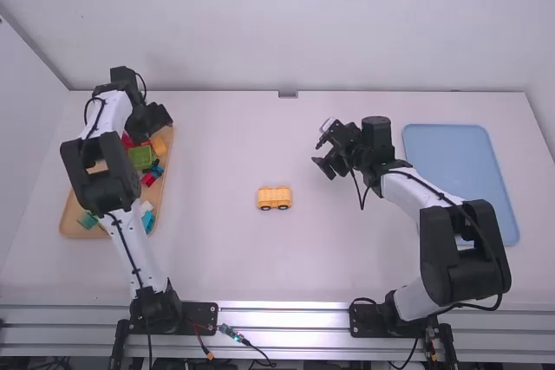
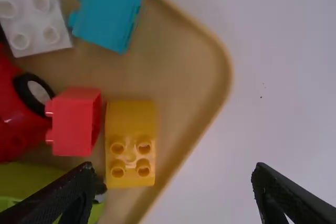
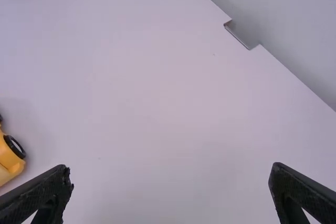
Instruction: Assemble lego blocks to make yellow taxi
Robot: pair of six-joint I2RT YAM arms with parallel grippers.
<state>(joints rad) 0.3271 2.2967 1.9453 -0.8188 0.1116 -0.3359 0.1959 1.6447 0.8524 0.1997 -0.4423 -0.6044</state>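
Two trays, one tan (image 1: 65, 224) and one blue (image 1: 460, 179); one car (image 1: 274, 193); two arms, one left (image 1: 100, 188), one right (image 1: 468, 253).
On the car, two wheels (image 1: 265, 208) show in the high view; in the tan tray, the left wrist view gives one yellow block (image 2: 131, 119) with four studs, one red block (image 2: 76, 121) with two studs showing, one teal block (image 2: 107, 14) with two studs showing, one white block (image 2: 34, 22), one red wheeled piece (image 2: 18, 124) with one wheel (image 2: 38, 92) showing, and at least one green piece (image 2: 31, 182); the tray's full count cannot be told, part being hidden under the left arm.
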